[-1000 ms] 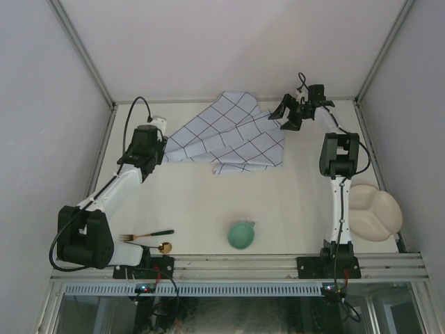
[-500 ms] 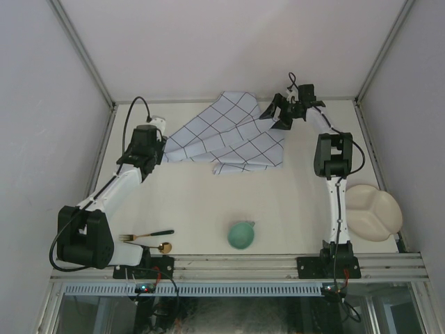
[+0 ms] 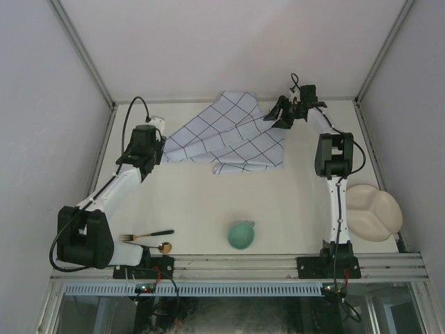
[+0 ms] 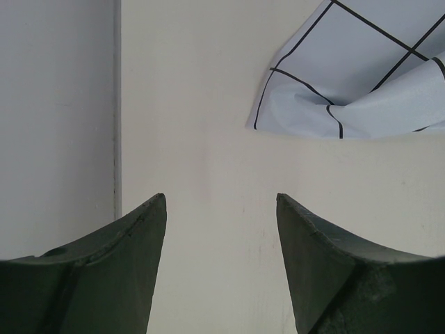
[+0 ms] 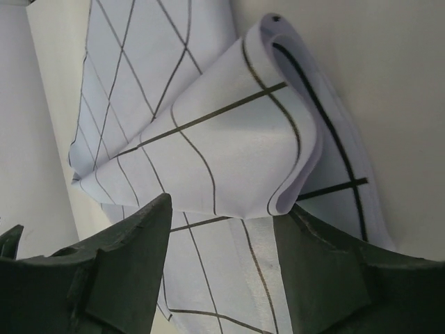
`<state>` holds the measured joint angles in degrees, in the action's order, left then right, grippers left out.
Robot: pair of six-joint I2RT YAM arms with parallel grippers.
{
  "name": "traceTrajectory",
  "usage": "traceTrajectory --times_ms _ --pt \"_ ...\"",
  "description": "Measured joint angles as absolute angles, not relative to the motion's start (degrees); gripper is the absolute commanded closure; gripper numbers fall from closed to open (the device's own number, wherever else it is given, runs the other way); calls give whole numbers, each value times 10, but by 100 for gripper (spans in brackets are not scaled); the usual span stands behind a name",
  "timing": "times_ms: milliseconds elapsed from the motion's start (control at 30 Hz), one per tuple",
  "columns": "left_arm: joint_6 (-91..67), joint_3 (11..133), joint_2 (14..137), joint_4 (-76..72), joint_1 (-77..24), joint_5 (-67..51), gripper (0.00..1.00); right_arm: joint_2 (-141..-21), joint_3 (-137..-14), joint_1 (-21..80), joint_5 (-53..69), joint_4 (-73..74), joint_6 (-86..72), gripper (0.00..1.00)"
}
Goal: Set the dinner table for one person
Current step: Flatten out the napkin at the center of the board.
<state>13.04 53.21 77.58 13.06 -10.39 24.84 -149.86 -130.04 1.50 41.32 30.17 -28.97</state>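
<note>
The dinner table (image 3: 195, 202) is a plain cream surface. A pale-blue cloth with dark grid lines (image 3: 229, 139) lies crumpled at its far middle. My right gripper (image 3: 277, 117) hovers at the cloth's far right corner. In the right wrist view its jaws (image 5: 222, 205) stand apart over a raised fold of the cloth (image 5: 208, 139), and the fold's edge brushes the right finger. My left gripper (image 3: 154, 142) is open beside the cloth's left tip. In the left wrist view it (image 4: 219, 198) has only bare table between its fingers, with the cloth corner (image 4: 348, 83) ahead to the right.
A green bowl (image 3: 241, 234) sits near the front middle. A fork (image 3: 146, 236) and a gold spoon (image 3: 165, 246) lie at the front left. A white divided plate (image 3: 375, 212) rests at the right edge. Walls close in the table on three sides.
My right gripper has moved left onto the cloth's far right corner and its jaws have narrowed. The left arm has stayed still.
</note>
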Motion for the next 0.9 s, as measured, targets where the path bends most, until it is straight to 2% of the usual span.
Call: traceTrajectory --times_ms 133,200,333,533,900 --pt "131 532 775 134 -103 248 31 -1499 -1300 9 391 315 -291 27" --pt "131 532 774 136 -102 248 31 -1499 -1302 7 381 322 -296 26" --pt "131 532 767 139 -97 248 31 -1499 -1308 5 368 329 -301 33" --pt "131 532 763 143 -92 248 31 -1501 -1313 5 343 339 -310 50" --pt "131 532 759 144 -87 248 31 -1509 -1315 9 340 331 -327 55"
